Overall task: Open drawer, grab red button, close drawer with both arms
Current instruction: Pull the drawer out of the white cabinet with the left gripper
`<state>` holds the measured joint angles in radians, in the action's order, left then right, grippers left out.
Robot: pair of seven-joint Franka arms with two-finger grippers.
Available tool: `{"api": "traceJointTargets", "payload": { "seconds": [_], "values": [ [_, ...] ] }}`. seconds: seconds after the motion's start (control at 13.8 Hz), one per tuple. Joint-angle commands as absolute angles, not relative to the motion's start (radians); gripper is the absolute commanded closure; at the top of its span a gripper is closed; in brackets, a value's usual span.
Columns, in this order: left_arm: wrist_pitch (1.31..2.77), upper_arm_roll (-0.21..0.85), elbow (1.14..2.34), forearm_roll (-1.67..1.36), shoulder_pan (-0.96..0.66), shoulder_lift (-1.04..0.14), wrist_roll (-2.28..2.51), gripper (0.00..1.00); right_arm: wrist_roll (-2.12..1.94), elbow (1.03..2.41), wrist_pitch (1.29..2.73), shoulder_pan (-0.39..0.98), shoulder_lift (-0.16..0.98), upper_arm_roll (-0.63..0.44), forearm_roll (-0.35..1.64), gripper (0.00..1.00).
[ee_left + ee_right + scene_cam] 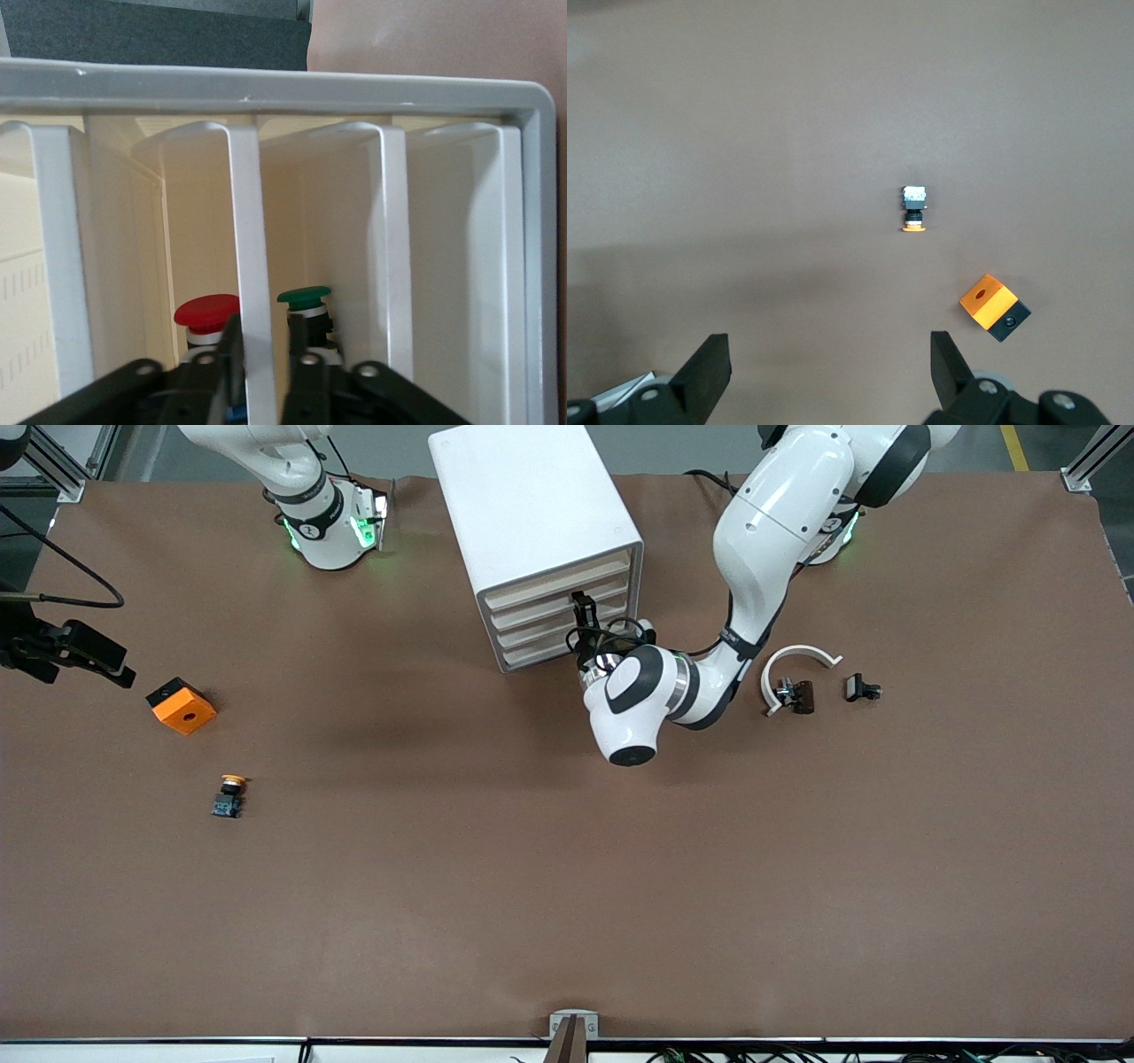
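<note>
Left gripper (262, 359) closes on a drawer front (252, 266), apparently; pull straight toward six o'clock. Right gripper (828, 367) waits, spread.

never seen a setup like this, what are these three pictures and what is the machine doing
Two white robot arms work at a brown table. One picture looks down from a high camera facing them; the other two come from cameras on each arm's wrist.

The left tool is at the front of a white drawer cabinet, its fingers closing on a drawer's front panel. Its wrist picture shows a red button and a green button inside.

The right tool hangs open, holding nothing, over the table, waiting.

On the table lie an orange cube, a yellow-capped button, a white curved piece and small dark parts.
</note>
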<state>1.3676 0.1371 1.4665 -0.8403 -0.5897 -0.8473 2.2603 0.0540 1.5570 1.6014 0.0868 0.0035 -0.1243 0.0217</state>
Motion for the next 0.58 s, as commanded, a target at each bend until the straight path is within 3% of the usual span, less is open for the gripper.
{"api": "traceJointTargets", "payload": {
  "seconds": [0.0, 0.51],
  "values": [
    [1.350, 0.130, 1.447, -0.856, -0.586, -0.857, 2.279, 1.00, 0.057, 1.534, 1.595, 0.100, 0.015, -0.130, 0.018, 0.00],
    [1.356, 0.087, 1.358, -0.854, -0.474, -0.859, 2.247, 1.00, 0.069, 1.534, 1.601, 0.132, 0.035, -0.127, 0.023, 0.00]
  ]
}}
